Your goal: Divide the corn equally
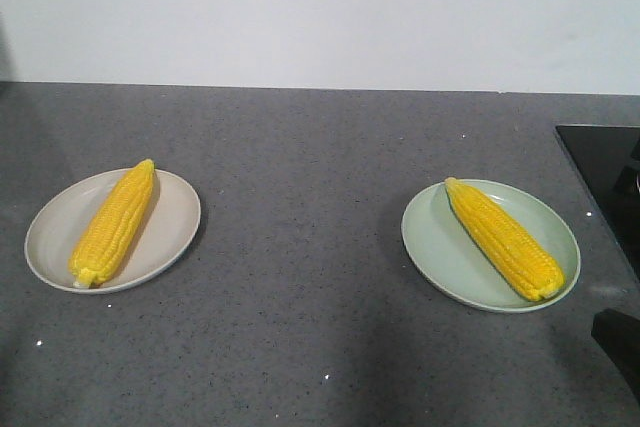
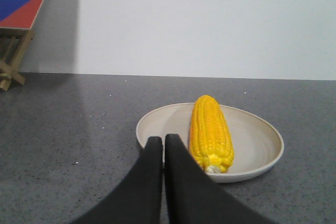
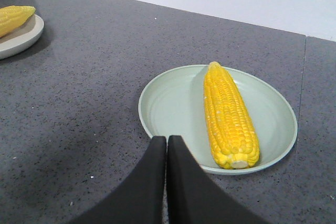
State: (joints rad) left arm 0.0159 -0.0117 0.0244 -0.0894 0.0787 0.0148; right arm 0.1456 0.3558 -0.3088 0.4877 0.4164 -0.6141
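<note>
One yellow corn cob (image 1: pixel 113 225) lies on a beige plate (image 1: pixel 165 237) at the left; in the left wrist view this cob (image 2: pixel 210 132) rests on that plate (image 2: pixel 257 145). Another corn cob (image 1: pixel 504 238) lies on a pale green plate (image 1: pixel 435 242) at the right, the same cob (image 3: pixel 229 115) and plate (image 3: pixel 173 103) filling the right wrist view. My left gripper (image 2: pixel 163 139) is shut and empty, just short of the beige plate's near rim. Shut and empty too, my right gripper (image 3: pixel 167 139) hangs at the green plate's near rim. A dark piece at the lower right (image 1: pixel 617 342) may be my right arm.
The plates stand on a grey speckled counter (image 1: pixel 300 247) against a white wall. A black cooktop (image 1: pixel 605 177) sits at the right edge. In the left wrist view a wooden stand with a red and blue board (image 2: pixel 18 14) shows at far left.
</note>
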